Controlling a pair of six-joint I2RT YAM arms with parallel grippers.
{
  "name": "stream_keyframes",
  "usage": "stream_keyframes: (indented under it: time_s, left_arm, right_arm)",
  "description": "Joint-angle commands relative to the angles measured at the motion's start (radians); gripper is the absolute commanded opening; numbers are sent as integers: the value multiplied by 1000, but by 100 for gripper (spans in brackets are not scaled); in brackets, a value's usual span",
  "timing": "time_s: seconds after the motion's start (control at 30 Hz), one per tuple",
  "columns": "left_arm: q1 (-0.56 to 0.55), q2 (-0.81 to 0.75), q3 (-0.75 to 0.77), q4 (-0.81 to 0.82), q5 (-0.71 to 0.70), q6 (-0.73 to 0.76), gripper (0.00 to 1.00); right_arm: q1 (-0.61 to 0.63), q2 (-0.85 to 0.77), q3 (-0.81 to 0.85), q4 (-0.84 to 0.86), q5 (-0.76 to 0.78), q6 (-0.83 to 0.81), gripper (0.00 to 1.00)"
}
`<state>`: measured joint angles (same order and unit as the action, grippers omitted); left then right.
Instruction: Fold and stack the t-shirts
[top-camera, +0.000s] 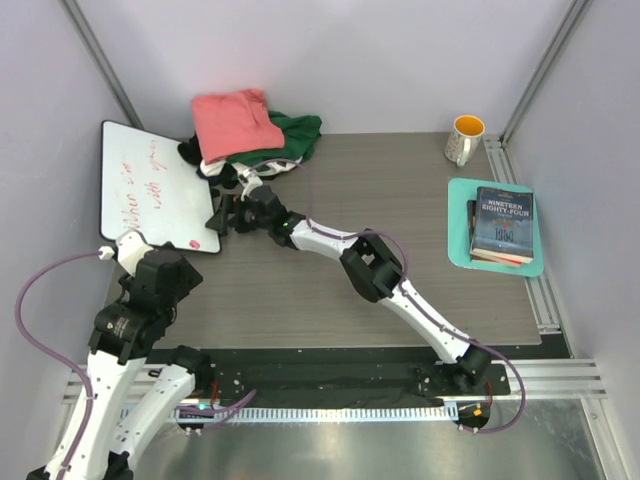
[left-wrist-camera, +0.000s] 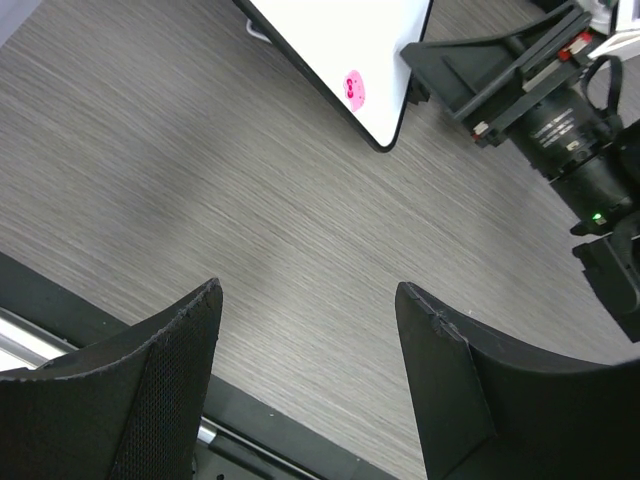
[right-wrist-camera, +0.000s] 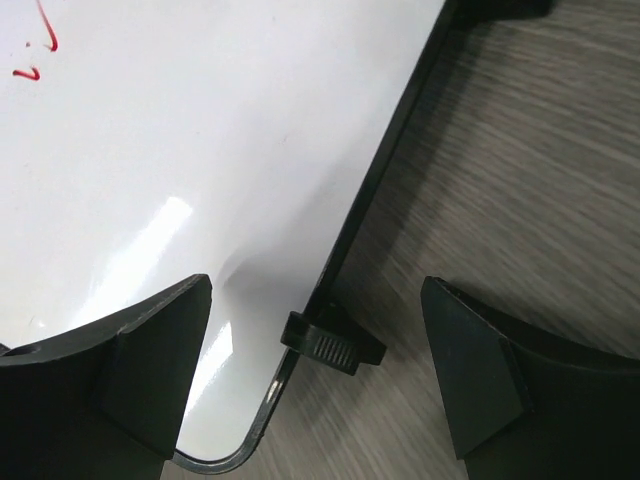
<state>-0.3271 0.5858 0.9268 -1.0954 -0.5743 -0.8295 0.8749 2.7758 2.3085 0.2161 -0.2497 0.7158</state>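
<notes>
While both arms reach over the left part of the surface (top-camera: 420, 280), I read both tools as spread, nothing pinched.

Right tool (right-wrist-camera: 315, 285): straddling the black rim of the whiteboard (right-wrist-camera: 150, 150) close to a rounded corner. One finger hangs over the white face, the other over bare wood grain. A small black clip (right-wrist-camera: 332, 342) on the rim sits between the two fingers. Can't tell if either finger touches the board. Red writing (right-wrist-camera: 42, 42) shows on the board ahead of that tool.

Left tool (left-wrist-camera: 307, 290): fingers apart over bare surface. A board corner with a pink dot (left-wrist-camera: 353, 88) lies ahead of it, and the right tool shows ahead and to one side in the left wrist view.

T-shirts (top-camera: 255, 135): one bunched heap just beyond the right tool, at the back of the surface near the wall. Salmon-pink shirt (top-camera: 235, 120) is on top, dark green shirt (top-camera: 298, 132) beside and under it. White cloth (top-camera: 262, 165) and black cloth (top-camera: 195, 152) poke out on the side nearest the tool. The heap meets the board's far corner.

Mug (top-camera: 464, 139) and a book (top-camera: 503, 224) on a teal mat (top-camera: 457, 220) sit well apart from both tools, out to the right.
</notes>
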Motion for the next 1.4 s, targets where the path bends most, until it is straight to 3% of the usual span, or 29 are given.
stream_keyframes:
  time_s: [0.0, 0.2, 0.3, 0.33, 0.4, 0.43, 0.5, 0.53, 0.77, 1.0, 1.37]
  left_arm:
    - [-4, -18, -3, 32, -6, 6, 71]
    - [-3, -24, -6, 35, -2, 7, 71]
    - [-3, -24, -9, 42, 1, 10, 71]
    - [-3, -23, -9, 43, 1, 10, 71]
    - [-3, -23, -11, 45, 2, 12, 71]
    - [-3, -23, -9, 46, 5, 13, 71]
    - [-3, -26, -11, 49, 5, 15, 71]
    - [-4, -26, -13, 49, 7, 15, 71]
    - [-3, -44, -16, 54, 4, 15, 71]
    - [-3, -63, -14, 55, 1, 13, 71]
    - [-3, -84, -10, 65, 19, 30, 71]
  right_arm:
    - [19, 27, 14, -43, -31, 11, 90]
    - [21, -41, -124, 8, -22, 7, 68]
    - [19, -96, -234, 64, -17, 22, 46]
    - [21, -119, -280, 75, -14, 22, 30]
    - [26, -139, -316, 89, -2, 17, 20]
    - [33, -153, -336, 86, 9, 8, 10]
    - [38, -165, -357, 78, 15, -13, 8]
    - [42, -170, -362, 77, 23, -18, 1]
    - [65, -234, -429, 49, 39, -59, 1]
    - [99, -409, -719, 110, 127, -58, 1]
    - [160, -541, -1001, 175, 67, 31, 1]
